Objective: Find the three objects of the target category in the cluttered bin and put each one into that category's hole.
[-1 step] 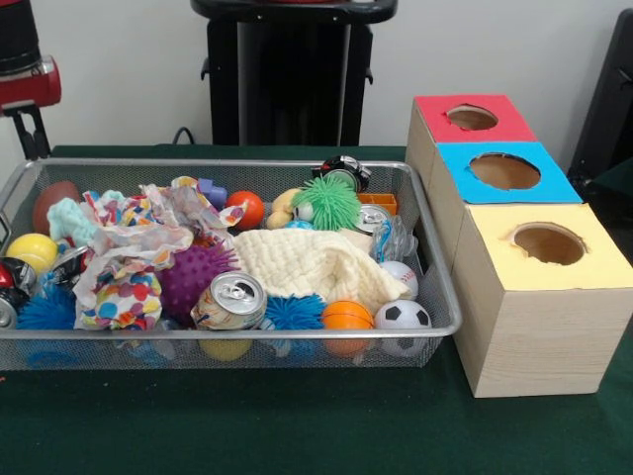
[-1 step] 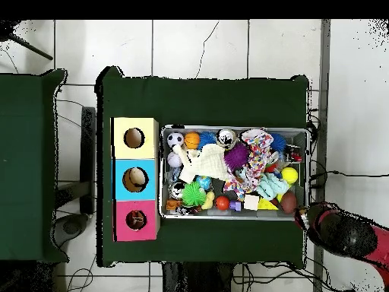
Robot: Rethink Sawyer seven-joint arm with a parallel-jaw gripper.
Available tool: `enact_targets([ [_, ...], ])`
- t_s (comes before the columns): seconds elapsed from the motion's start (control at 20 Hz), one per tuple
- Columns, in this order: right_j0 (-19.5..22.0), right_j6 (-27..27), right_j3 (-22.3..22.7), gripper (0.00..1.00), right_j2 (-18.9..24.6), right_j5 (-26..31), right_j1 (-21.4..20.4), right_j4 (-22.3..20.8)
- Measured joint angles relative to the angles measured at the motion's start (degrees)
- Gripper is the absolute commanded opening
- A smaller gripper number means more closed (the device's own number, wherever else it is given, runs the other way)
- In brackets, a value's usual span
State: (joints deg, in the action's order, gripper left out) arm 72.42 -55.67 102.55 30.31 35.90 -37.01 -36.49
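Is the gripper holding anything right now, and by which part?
No. The arm sits off the bin's corner; its gripper is empty, though it isn't visible clearly enough to judge whether it's open or closed.

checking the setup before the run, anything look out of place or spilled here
Nothing has spilled: the clutter all sits inside the wire bin, and the three boxes stand in a straight row beside it. The only untidy detail is the boxes' holes, whose cut edges look rough.

Even, bright indoor light; soft shadows under bin point(image 1: 435, 332); mild glare on can point(image 1: 229, 300); focus fair.
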Motion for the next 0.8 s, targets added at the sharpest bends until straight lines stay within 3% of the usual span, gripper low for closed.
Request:
enact_targets([
  [0.8, -0.07, 0.0, 1.44, 0.0, -0.12, -0.17, 0.45, -0.36],
])
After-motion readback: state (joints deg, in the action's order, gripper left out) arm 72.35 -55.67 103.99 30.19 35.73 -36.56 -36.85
